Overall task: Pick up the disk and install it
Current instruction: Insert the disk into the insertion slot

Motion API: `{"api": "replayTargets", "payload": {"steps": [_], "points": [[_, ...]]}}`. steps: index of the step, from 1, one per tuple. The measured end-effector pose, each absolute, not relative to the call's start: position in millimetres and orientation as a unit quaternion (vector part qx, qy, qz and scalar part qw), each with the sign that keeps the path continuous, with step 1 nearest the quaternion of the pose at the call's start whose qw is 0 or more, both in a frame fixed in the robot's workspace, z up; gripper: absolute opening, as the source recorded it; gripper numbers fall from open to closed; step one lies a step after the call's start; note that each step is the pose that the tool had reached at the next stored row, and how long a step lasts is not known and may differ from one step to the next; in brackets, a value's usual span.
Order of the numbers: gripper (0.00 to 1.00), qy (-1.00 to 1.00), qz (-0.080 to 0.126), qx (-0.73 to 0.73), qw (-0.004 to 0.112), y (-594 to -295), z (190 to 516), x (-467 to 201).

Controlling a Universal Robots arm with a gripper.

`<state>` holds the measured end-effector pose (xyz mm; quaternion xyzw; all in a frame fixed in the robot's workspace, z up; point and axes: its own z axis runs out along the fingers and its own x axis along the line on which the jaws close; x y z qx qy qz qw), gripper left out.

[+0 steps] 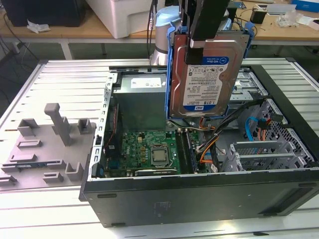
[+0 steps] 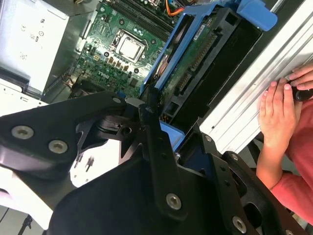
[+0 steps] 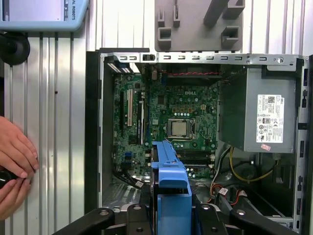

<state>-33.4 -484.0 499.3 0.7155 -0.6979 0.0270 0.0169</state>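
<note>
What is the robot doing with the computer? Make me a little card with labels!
Holding: gripper shut on the disk
Disk: upright, in the air above the open computer case
Below: green motherboard
Installed: not yet
Also there: a person's hand on the ribbed table

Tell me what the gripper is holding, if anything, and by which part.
The gripper holds the disk by its upper end, clamped across the drive and its blue carrier. The disk hangs upright above the open computer case.
</note>
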Motion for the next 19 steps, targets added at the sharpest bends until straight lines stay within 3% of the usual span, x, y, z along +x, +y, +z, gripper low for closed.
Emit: {"api": "replayTargets", "payload": {"steps": [19], "points": [[0.36,-0.698,0.009,0.716,-0.001,-505.4,498.7,-15.2]]}}
